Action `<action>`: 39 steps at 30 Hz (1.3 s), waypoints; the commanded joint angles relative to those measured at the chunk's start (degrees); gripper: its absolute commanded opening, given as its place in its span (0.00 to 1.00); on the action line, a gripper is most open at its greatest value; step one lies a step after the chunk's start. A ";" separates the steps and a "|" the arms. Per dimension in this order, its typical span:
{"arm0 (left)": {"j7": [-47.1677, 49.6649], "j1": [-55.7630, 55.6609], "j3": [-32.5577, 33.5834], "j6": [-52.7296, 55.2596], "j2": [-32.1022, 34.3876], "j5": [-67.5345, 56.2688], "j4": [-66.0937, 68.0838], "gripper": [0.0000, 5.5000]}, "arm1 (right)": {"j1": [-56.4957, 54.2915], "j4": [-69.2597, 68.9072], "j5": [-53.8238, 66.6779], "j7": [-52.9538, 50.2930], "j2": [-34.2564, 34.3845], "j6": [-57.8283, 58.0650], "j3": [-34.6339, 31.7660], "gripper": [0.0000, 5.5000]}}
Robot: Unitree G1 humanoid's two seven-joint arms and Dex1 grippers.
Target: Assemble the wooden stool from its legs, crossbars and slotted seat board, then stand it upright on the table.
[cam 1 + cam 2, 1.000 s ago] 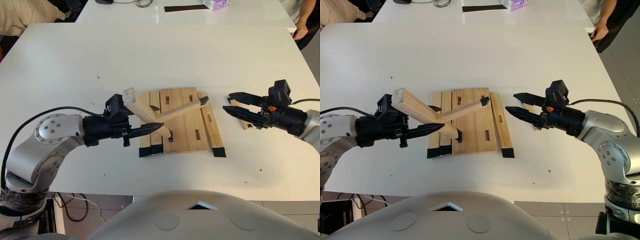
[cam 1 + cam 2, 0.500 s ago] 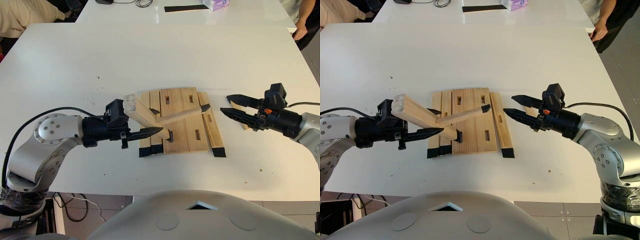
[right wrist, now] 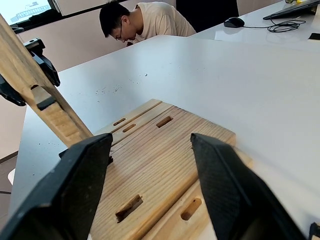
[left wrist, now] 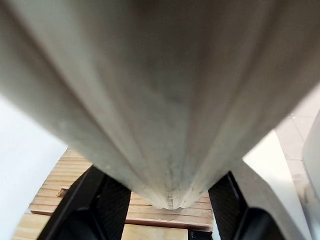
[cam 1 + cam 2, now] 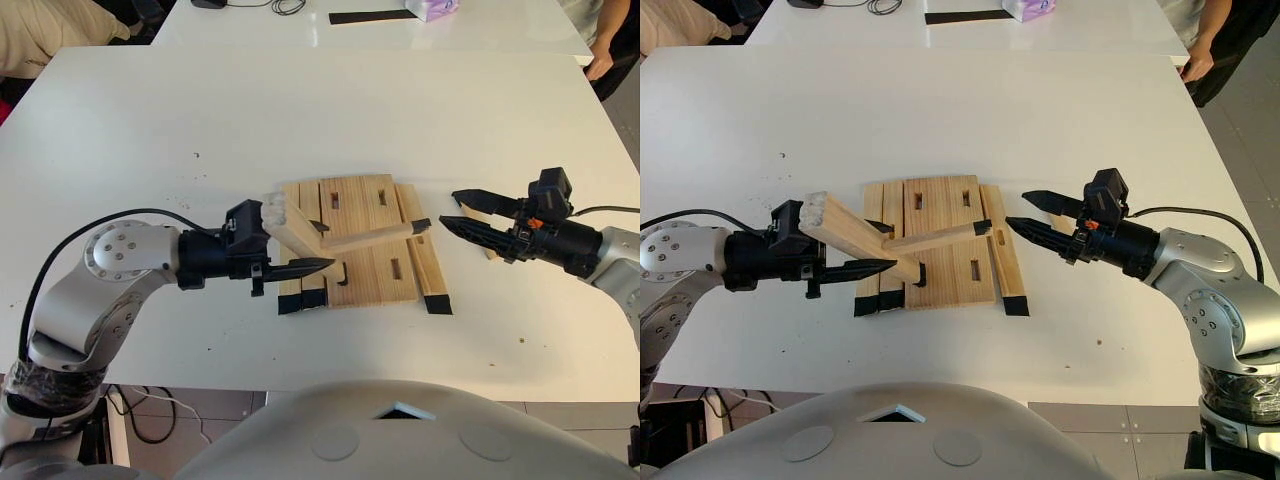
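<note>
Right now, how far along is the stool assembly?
Early. Done: one crossbar looks joined to a leg. In hand: the left gripper holds that leg tilted over the flat seat board; the right gripper hangs open beside the crossbar's free end. Left: the three loose legs by the board, remaining joints, standing it upright.

No writing, label, number or sign can be read on anything in these views.
</note>
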 commanded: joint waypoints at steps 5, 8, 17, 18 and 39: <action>-1.39 -1.98 -5.32 -3.28 1.89 10.02 7.33 0.37 | -0.28 -0.50 -0.30 0.14 0.01 -0.15 0.91 0.53; -0.81 -3.69 -8.57 -3.67 1.67 14.06 10.13 0.37 | -0.58 -0.43 -0.75 0.16 0.02 -0.24 1.66 0.53; -2.13 -4.23 -12.03 0.08 -1.23 9.95 16.82 0.37 | -1.62 0.24 -1.21 1.03 -0.76 -0.01 3.33 0.53; -2.46 -4.81 -12.15 0.51 -1.75 9.11 17.88 0.37 | -1.78 0.36 -1.34 1.19 -0.85 -0.01 3.52 0.53; -2.47 -11.26 -18.65 -1.25 -1.14 16.05 23.78 0.48 | -2.19 0.96 -1.50 1.47 -0.54 -0.20 4.12 0.53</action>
